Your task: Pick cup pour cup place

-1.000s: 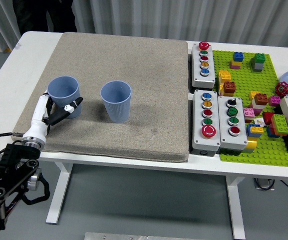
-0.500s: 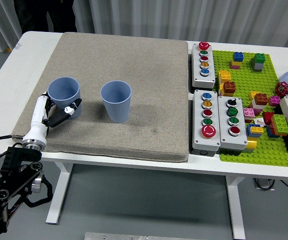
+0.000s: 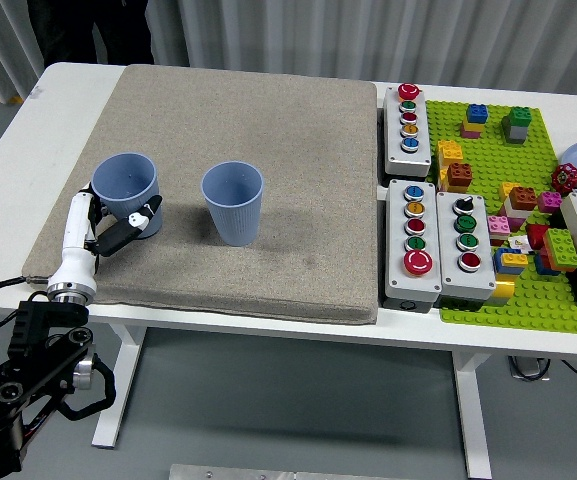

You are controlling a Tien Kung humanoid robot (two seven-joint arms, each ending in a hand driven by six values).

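Two blue cups stand upright on the grey mat (image 3: 298,150). The left cup (image 3: 125,186) is near the mat's left edge and the right cup (image 3: 233,203) is just right of the mat's middle. My left hand (image 3: 108,228), white with black fingers, sits low at the left cup's near-left side. Its fingers are closing around the cup's lower part, with the thumb (image 3: 140,218) across the cup's lower front. The cup rests on the mat. Whether either cup holds anything does not show. My right hand is out of view.
Button boxes (image 3: 415,238) stand right of the mat. A green baseplate (image 3: 543,150) with several bricks fills the right side. A person in dark clothes (image 3: 88,30) stands at the far left corner. The mat's far half is bare.
My left hand has closed its fingers in on the left cup and the wrist has sunk lower. Both cups stay where they were.
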